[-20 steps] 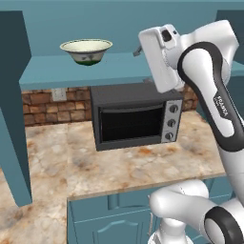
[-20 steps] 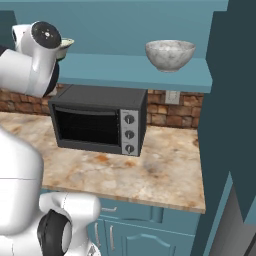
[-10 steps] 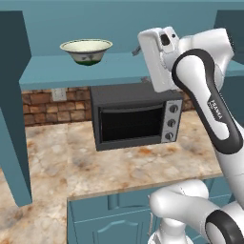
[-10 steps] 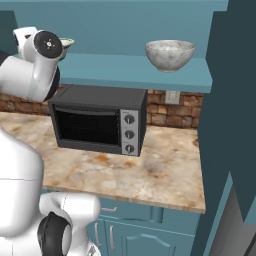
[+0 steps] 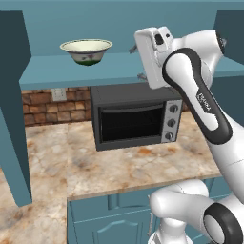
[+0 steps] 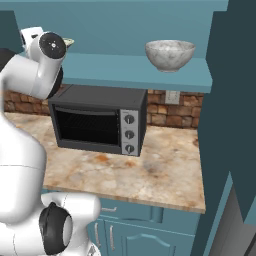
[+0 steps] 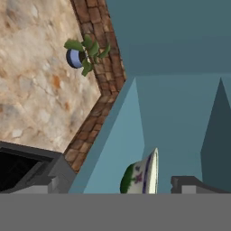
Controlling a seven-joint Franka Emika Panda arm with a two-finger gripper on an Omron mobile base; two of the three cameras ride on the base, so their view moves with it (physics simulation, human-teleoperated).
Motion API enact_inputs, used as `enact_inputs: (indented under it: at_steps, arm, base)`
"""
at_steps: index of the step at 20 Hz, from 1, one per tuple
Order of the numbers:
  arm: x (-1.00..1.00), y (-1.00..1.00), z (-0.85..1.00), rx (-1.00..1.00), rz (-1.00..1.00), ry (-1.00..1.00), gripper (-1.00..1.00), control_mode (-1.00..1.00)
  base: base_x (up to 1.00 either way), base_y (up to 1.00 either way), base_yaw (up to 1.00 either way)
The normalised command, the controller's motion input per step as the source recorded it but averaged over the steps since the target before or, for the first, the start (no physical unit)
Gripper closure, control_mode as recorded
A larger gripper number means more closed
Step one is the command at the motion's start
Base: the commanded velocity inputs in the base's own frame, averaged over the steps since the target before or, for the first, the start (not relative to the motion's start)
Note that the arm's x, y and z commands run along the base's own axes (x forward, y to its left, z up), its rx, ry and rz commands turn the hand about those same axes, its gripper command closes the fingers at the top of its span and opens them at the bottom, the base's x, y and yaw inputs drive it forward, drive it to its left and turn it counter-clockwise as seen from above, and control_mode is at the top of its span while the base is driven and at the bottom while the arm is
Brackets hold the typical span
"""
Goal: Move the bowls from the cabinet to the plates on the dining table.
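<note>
Writing: your arm's forearm carries small white lettering on a black patch in the left base view, reading "FRANKA". No brand legible on the microwave (image 5: 136, 116).

Arm pose: it rises from the base, elbow bent high, hand level with the cabinet (image 5: 81, 71) shelf. End effector (image 5: 135, 62) points left along the shelf toward the yellow-green bowl (image 5: 86, 50), apart from it; fingers spread wide, holding nothing.

Bowls: yellow-green one upright on the shelf's left part; marbled bowl (image 6: 170, 54) upright toward the shelf's right end. Microwave sits on the tabletop (image 5: 128, 167) below. In the hand view you see a small potted plant (image 7: 84, 55) on the tabletop.
</note>
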Motion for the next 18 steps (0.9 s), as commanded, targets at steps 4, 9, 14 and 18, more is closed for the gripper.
enact_inputs:
  at_steps: [4,9,14,18]
  arm:
    - [0.25,0.04,0.14,0.0,-0.01,0.01,-1.0,-1.0]
    - [0.23,0.1,0.05,0.0,0.0,0.0,-1.0,-1.0]
    - [0.28,0.05,0.0,0.0,-0.01,0.0,-1.0,-1.0]
    - [0.32,0.05,-0.02,0.0,-0.01,0.0,-1.0,-1.0]
  base:
    - [0.0,0.0,0.0]
    - [0.0,0.0,0.0]
    - [0.0,0.0,0.0]
    - [0.0,0.0,0.0]
